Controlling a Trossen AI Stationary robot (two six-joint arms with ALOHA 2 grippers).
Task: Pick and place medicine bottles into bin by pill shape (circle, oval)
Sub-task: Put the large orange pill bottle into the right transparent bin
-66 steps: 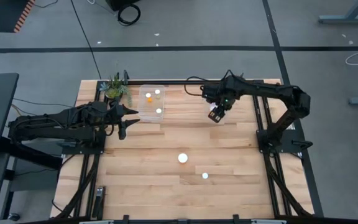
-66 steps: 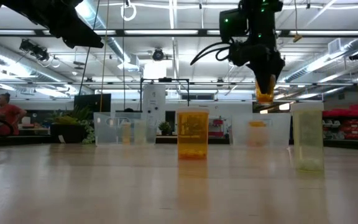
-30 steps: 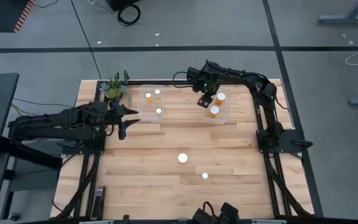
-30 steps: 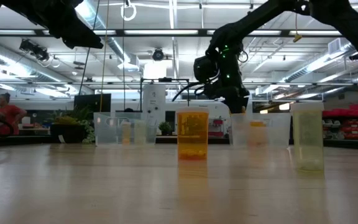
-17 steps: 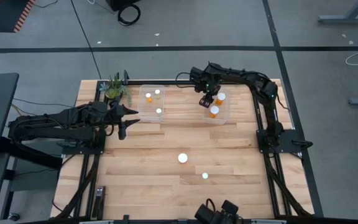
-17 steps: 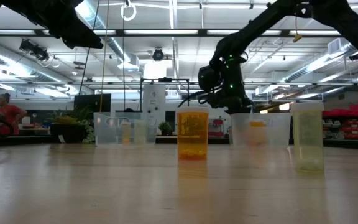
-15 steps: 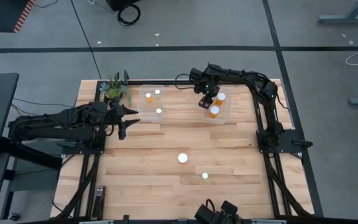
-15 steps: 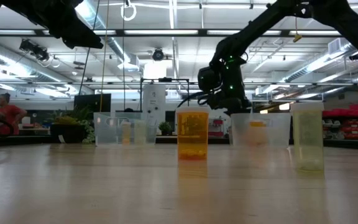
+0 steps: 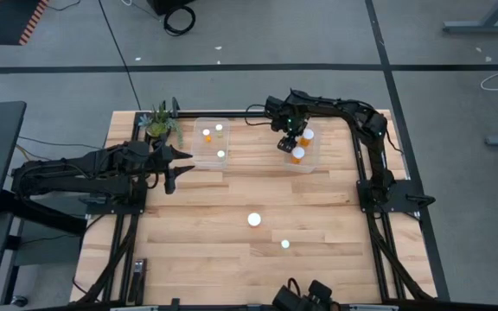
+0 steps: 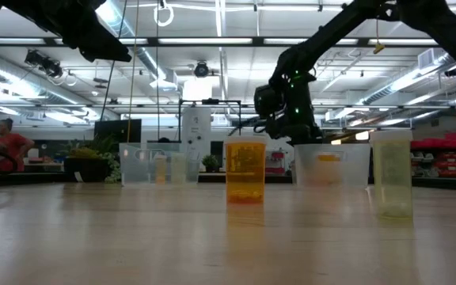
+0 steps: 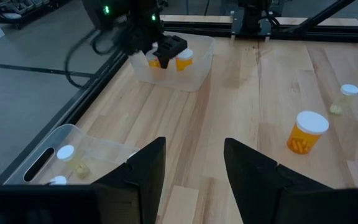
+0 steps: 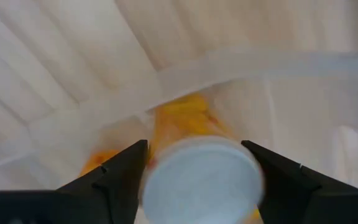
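- Right gripper [image 9: 287, 144] down inside the clear plastic bin [image 9: 310, 161] at the table's far right, fingers spread either side of an amber white-capped medicine bottle [image 12: 199, 167]; actual contact unclear.
- Two more amber bottles [image 9: 298, 155] in that bin.
- Left gripper [image 9: 168, 183] idle at the left edge, fingers apart, empty.
- Two bottles [image 9: 254, 219] loose mid-table.

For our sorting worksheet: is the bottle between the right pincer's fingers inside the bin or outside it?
Inside. The right pincer has its bottle below the clear bin's rim; from overhead the pincer is over that bin.
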